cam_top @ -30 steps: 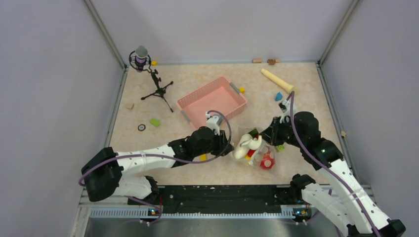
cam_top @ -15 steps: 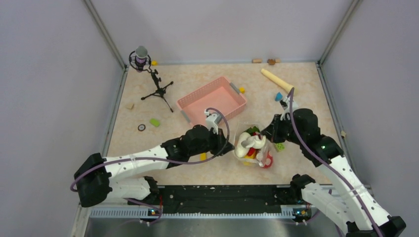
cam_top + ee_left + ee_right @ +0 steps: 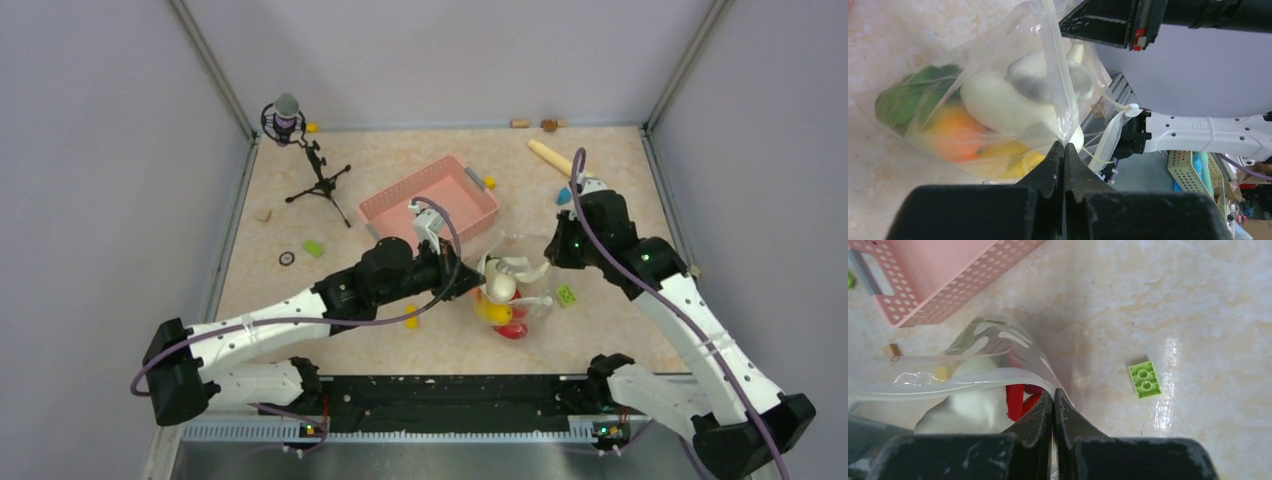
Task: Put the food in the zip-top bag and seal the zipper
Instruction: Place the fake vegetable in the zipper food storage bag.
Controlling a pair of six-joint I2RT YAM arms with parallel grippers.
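Note:
The zip-top bag (image 3: 512,292) hangs stretched between my two grippers, a little off the table. My left gripper (image 3: 470,284) is shut on its left mouth corner, and my right gripper (image 3: 550,262) on its right corner. The left wrist view shows the pinch at my left gripper (image 3: 1064,145), with the food inside: a white piece (image 3: 998,102), an orange mango (image 3: 955,137) and green leaves (image 3: 908,100). From the right wrist my right gripper (image 3: 1053,392) clamps the zipper (image 3: 948,382), which bows leftward above a red chili (image 3: 1015,400).
The pink basket (image 3: 430,200) stands just behind the bag. A green block (image 3: 566,294) lies right of it and a yellow block (image 3: 411,321) left of it. A microphone tripod (image 3: 300,150) stands far left, a wooden stick (image 3: 555,158) far right.
My left gripper closed on the bag's corner. The left arm rose, lifting that corner of the bag, and the food slid down into its bottom.

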